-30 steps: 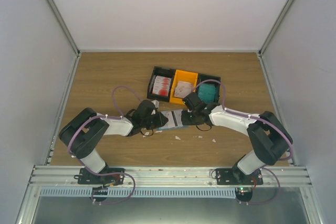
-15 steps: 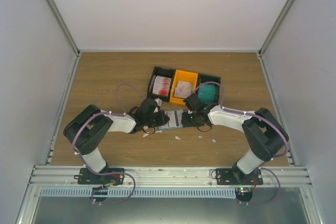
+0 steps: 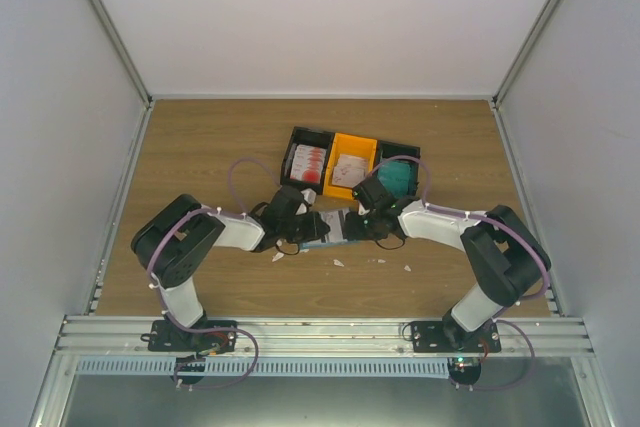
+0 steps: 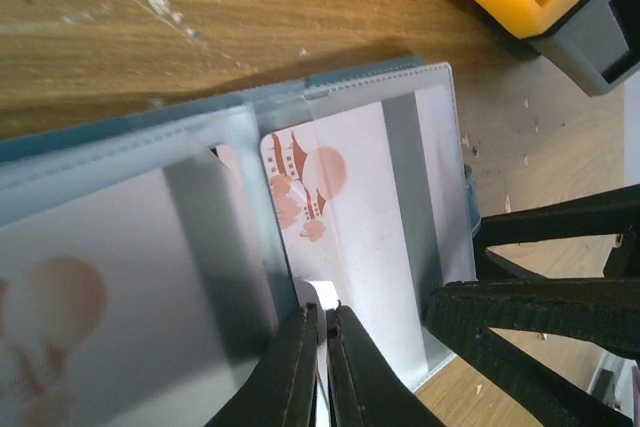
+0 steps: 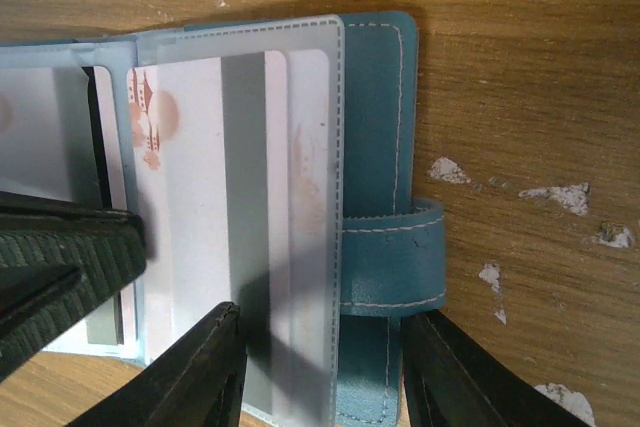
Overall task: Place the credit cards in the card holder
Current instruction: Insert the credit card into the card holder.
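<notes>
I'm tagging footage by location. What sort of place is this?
Probably a robotics lab test cell: a wooden table boxed in by plain white walls on aluminium framing, two robot arms bolted to a rail at its near edge, and small plastic bins.

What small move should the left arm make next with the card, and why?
Probably slide the white plastic card with the red drawing slightly deeper into the clear sleeve of the open blue-teal card holder. The left jaws are shut on its near edge, which seems outside the sleeve; the open right jaws straddle the holder.
</notes>
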